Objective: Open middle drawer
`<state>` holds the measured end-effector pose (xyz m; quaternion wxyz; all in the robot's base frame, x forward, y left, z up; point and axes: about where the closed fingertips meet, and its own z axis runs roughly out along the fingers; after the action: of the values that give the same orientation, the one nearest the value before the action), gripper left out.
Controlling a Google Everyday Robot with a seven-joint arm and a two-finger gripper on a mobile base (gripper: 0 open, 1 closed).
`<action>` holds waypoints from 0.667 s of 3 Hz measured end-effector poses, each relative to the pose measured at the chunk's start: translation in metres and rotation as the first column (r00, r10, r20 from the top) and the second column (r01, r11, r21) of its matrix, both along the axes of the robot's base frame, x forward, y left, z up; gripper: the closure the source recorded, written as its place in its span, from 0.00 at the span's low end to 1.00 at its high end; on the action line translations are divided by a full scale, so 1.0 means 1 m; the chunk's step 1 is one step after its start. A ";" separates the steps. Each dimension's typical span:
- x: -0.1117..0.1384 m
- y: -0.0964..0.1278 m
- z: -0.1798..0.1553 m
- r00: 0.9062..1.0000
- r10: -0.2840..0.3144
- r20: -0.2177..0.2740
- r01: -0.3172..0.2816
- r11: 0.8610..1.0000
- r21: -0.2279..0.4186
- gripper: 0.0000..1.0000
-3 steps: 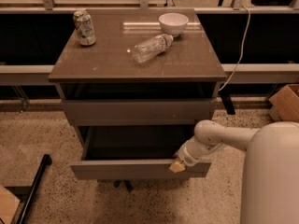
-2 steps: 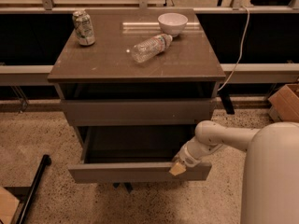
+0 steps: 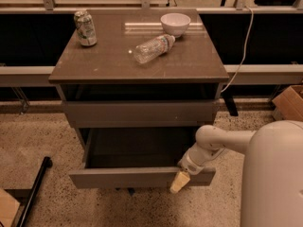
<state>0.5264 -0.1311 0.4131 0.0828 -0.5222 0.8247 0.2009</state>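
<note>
Middle drawer [image 3: 128,177] has slid further out. Its flat grey front partly hides my gripper [image 3: 181,178]; grasp state: I cannot tell.

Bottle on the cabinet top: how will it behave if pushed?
The bottle lies on its side, so it would probably roll on the flat cabinet top. It looks like thin clear plastic, so likely light and squashy. The hand is down at the open drawer, far from it.

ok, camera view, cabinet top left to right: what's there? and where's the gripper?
soda can → plastic bottle on its side → white bowl. The gripper is lower, at the right end of the front of the open drawer.
</note>
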 end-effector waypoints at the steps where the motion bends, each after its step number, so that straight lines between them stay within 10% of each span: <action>1: -0.012 -0.002 -0.003 1.000 0.000 -0.027 0.000 1.000 -0.004 0.00; 2: -0.012 -0.002 -0.003 1.000 0.000 -0.027 0.000 1.000 -0.004 0.00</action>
<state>0.5142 -0.1326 0.4100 0.0705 -0.5197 0.8261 0.2063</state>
